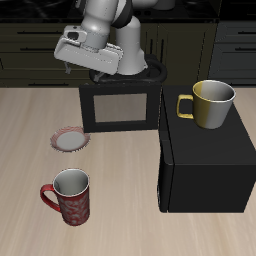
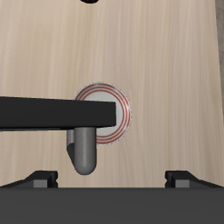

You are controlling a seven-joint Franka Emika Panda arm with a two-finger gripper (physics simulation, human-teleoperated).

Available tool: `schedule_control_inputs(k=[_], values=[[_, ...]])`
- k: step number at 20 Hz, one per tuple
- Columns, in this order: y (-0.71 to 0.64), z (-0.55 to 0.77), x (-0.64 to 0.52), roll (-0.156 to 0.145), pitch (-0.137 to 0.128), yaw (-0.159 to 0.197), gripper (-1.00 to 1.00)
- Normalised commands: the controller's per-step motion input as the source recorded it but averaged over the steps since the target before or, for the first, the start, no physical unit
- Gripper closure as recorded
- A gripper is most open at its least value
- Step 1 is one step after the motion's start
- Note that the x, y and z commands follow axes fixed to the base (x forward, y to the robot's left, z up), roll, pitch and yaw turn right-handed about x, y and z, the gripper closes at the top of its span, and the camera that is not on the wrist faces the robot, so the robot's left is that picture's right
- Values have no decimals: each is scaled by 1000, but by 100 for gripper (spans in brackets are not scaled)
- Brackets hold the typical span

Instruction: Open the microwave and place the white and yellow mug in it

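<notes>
While upright on the microwave [image 1: 205, 160], white and yellow mug [image 1: 211, 103], pincer [image 1: 84, 68] grip indiscernible.

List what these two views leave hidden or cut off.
- Microwave interior: the exterior view shows only outer walls, and the frame edge cuts one side.
- Grey handle: the open door hides it in the exterior view.
- White and yellow mug: outside the wrist view.
</notes>
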Motion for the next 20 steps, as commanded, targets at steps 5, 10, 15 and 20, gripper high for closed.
schedule_control_inputs(k=[5, 10, 15, 20], values=[[-114, 447, 155, 62, -36, 92, -100], [-129, 634, 183, 71, 5, 50, -100], [-3, 594, 80, 117, 32, -5, -100], [30, 438, 283, 26, 77, -21, -100]])
